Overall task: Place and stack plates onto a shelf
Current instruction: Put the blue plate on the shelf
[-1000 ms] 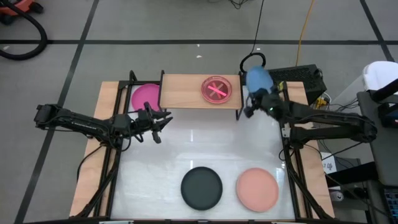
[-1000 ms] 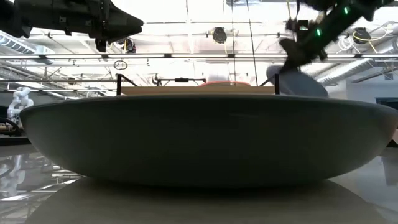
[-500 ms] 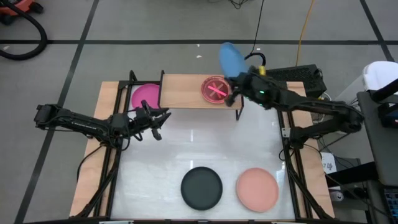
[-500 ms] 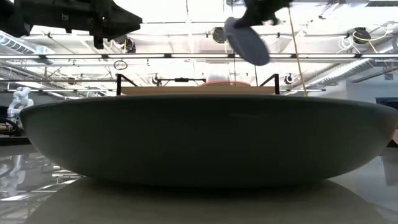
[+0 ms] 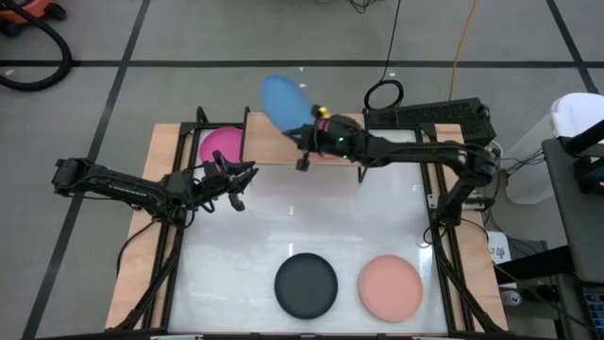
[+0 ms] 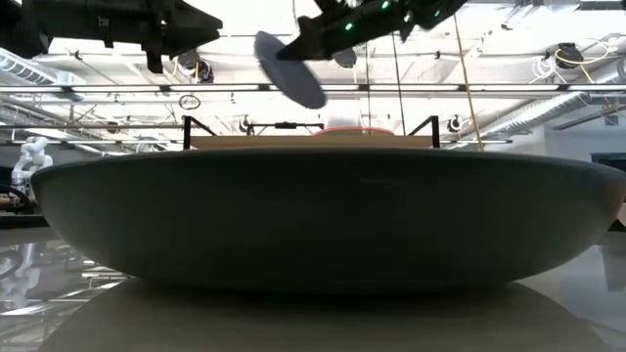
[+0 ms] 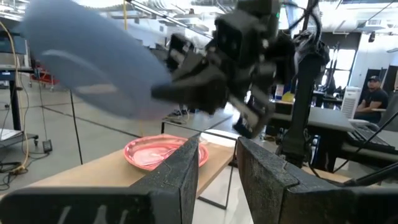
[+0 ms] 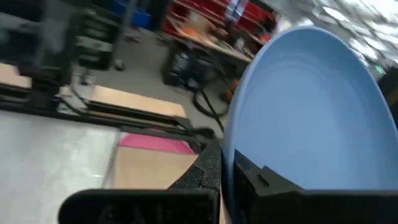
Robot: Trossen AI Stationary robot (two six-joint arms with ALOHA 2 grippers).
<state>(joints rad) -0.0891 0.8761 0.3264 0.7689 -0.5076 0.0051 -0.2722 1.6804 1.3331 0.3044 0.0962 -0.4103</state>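
Note:
My right gripper [image 5: 305, 130] is above the light-wood shelf [image 5: 274, 151] and is shut on the large blue plate [image 5: 283, 99]. That plate stands tilted in the air, high over the shelf's left half [image 6: 290, 68]. A small stack of pink and orange translucent plates [image 7: 163, 151] rests flat on the shelf; my right arm hides it in the high view. The magenta plate [image 5: 222, 146] lies left of the shelf. My left gripper [image 5: 238, 181] hovers open just near of the shelf's left end and touches nothing. My right gripper pinches the blue plate's rim [image 8: 247, 152] between its two fingers, one finger on each face. The fingers reach toward the table's left and far side. The plate is lifted clear and sticks out beyond the fingertips, steeply tilted [image 6: 290, 68].
The black plate [image 5: 306, 285] and the salmon plate [image 5: 391, 287] lie flat near the table's near edge; the black one fills the low view [image 6: 313, 225]. White tabletop [image 5: 311, 217] lies bare between them and the shelf. A person [image 7: 373, 93] sits in the room beyond.
My right gripper has carried the blue plate from the shelf's right end up and toward the table's left, across the pink stack, to above the shelf's left half. The plate has stayed in the hold, tilted, and has swung round with the wrist.

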